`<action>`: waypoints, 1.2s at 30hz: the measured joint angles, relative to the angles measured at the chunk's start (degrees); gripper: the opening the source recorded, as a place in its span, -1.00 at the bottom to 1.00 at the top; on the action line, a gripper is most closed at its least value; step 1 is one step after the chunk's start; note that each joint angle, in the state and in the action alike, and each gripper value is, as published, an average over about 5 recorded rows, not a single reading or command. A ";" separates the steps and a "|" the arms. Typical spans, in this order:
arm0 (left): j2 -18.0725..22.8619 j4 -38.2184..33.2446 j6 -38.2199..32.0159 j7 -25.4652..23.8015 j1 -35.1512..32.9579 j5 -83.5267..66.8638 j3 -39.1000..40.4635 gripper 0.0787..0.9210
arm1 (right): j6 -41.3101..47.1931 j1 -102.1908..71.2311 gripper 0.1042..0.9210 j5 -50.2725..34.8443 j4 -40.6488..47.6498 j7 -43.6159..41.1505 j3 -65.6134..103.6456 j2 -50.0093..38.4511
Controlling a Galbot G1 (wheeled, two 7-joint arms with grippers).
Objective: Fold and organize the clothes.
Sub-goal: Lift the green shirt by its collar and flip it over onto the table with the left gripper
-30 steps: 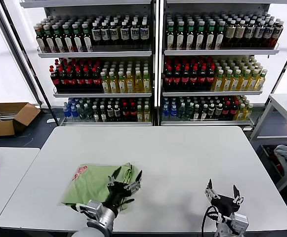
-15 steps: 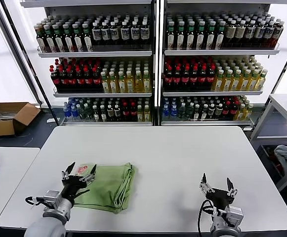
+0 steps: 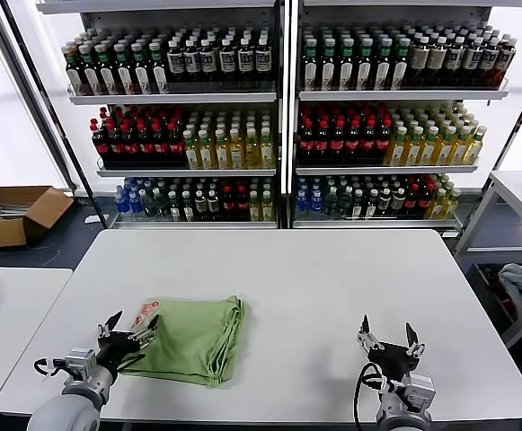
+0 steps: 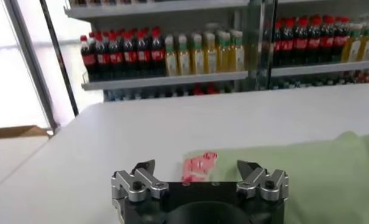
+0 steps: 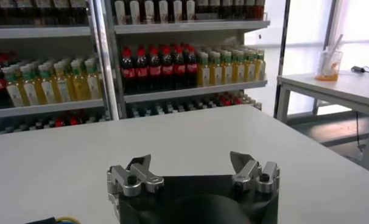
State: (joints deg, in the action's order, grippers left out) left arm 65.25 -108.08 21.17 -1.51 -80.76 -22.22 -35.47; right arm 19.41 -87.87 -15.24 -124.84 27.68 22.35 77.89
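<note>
Showing shirt [image 3: 189, 339] logo [image 4: 196, 166] close, possibly checkered.

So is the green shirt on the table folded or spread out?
Folded: the light green shirt lies as a compact rectangle with stacked layered edges along one side, logo at its corner.

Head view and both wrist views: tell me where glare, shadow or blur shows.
Head view: bright white washes out the windows on both sides; the table is evenly lit, with soft shadow under the folded green shirt. Left wrist view: the left gripper is sharp, the bottle shelves behind it soft. Right wrist view: strong backlight from the window beyond the side table; the right gripper is crisp.
</note>
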 measured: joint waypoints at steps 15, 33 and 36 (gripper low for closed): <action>-0.37 4.80 0.91 -3.24 0.81 -3.94 -0.25 0.17 | 0.04 0.06 0.76 0.77 -0.15 -0.06 -0.73 0.56; -0.05 7.00 -0.76 -4.60 1.00 -4.64 -0.86 -0.93 | 0.37 1.38 0.76 0.49 0.14 -0.12 0.04 -0.17; -0.77 7.68 -1.55 -3.84 1.26 -4.87 -2.08 -0.93 | 0.59 1.71 0.76 0.40 0.34 -0.05 -0.18 -0.35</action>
State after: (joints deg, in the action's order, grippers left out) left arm 64.48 -100.41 19.62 -5.36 -79.50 -27.10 -37.55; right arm 19.99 -86.16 -14.84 -124.49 27.63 22.17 77.54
